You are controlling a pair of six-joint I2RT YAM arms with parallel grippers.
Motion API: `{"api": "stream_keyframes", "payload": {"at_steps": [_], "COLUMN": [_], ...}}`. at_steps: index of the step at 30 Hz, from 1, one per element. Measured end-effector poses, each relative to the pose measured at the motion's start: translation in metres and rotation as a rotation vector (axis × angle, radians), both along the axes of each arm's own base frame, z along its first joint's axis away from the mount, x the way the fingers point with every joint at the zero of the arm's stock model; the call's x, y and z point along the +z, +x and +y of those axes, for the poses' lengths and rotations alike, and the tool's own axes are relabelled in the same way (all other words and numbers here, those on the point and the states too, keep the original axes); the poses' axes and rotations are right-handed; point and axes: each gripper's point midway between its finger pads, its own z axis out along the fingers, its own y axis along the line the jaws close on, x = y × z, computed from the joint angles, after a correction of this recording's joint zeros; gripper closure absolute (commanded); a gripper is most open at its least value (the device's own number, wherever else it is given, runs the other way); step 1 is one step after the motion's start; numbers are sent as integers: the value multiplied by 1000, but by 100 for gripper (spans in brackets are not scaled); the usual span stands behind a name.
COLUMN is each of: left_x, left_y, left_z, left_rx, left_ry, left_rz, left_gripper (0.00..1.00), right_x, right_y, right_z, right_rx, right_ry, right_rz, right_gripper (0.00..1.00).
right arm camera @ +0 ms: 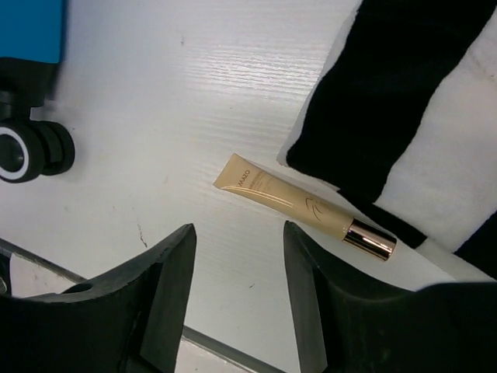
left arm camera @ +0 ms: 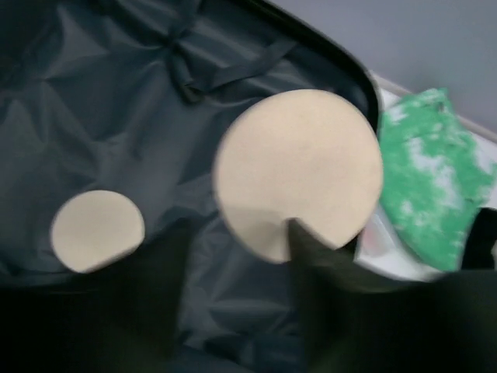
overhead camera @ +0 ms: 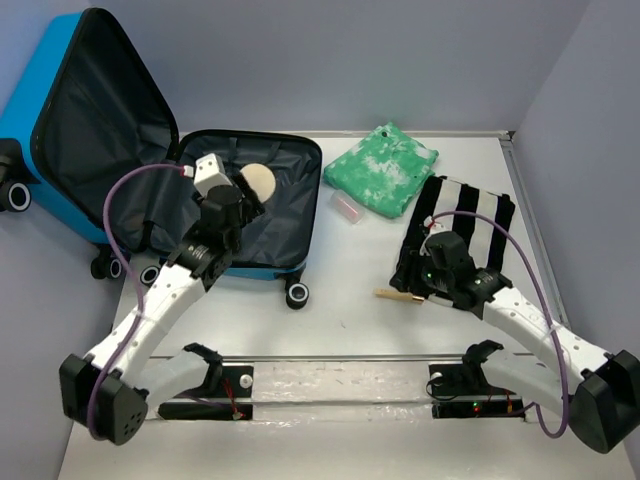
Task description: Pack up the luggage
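Note:
The blue luggage [overhead camera: 262, 271] lies open at the left, its lid [overhead camera: 60, 80] leaning back and its black lining [left arm camera: 116, 101] showing. A large cream disc [left arm camera: 299, 171], just released by my left gripper, is falling into the luggage, and a small cream disc [left arm camera: 97, 231] is inside on the lining; only the large one [overhead camera: 260, 183] shows from above. My left gripper [overhead camera: 238, 200] hovers over the luggage with its jaws apart; its right fingertip [left arm camera: 299, 233] overlaps the large disc's edge. My right gripper [right arm camera: 239, 233] is open and empty above the table, just short of a gold cosmetic tube [right arm camera: 299, 206].
A folded black-and-white striped cloth [overhead camera: 468, 222] lies beside the tube [overhead camera: 400, 295]. A green-and-white cloth [overhead camera: 382, 168] lies at the back centre, with a small clear pinkish item [overhead camera: 346, 208] in front of it. A luggage wheel [right arm camera: 23, 151] is left of the right gripper.

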Motion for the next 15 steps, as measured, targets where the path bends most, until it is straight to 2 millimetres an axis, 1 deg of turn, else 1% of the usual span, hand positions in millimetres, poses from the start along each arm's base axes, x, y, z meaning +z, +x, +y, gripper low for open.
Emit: {"api": "stream_keyframes", "payload": {"at_steps": [1,3,4,5,7,8,10,12,14,15], "left_x": [-10,-34,-53,-62,-79,-80,-71,-50,-23,-13], "left_y": [8,19,22,22,14,9,0,-9,-21,-27], "left_z": [11,19,19,16,4,0,-9,-17,-25,-29], "left_rx": [33,57,45,27,-37,-65,-122,-176,-245,-276], "left_ry": [-6,-1,1,0,-11,-21,-47,-80,-118,-130], "left_rz": [27,92,145,168,215,218,196,142,67,43], "left_gripper": [4,2,2,2,1,1,1,2,2,2], "right_x": [-2,-6,-9,-12,-23,-31,-45,-53,-56,-57], "right_y": [0,0,0,1,0,-1,-5,-8,-8,-7], "right_z": [-1,-2,-4,-5,-7,-8,-9,-10,-11,-10], "right_rx": [-4,-10,-15,-18,-22,-21,-13,-10,-13,-11], "right_ry": [-6,-22,-33,-43,-75,-99,-139,-170,-186,-192], "right_rz": [6,17,22,32,63,89,129,153,163,164], "right_gripper": [38,35,34,34,34,34,32,31,31,31]}}
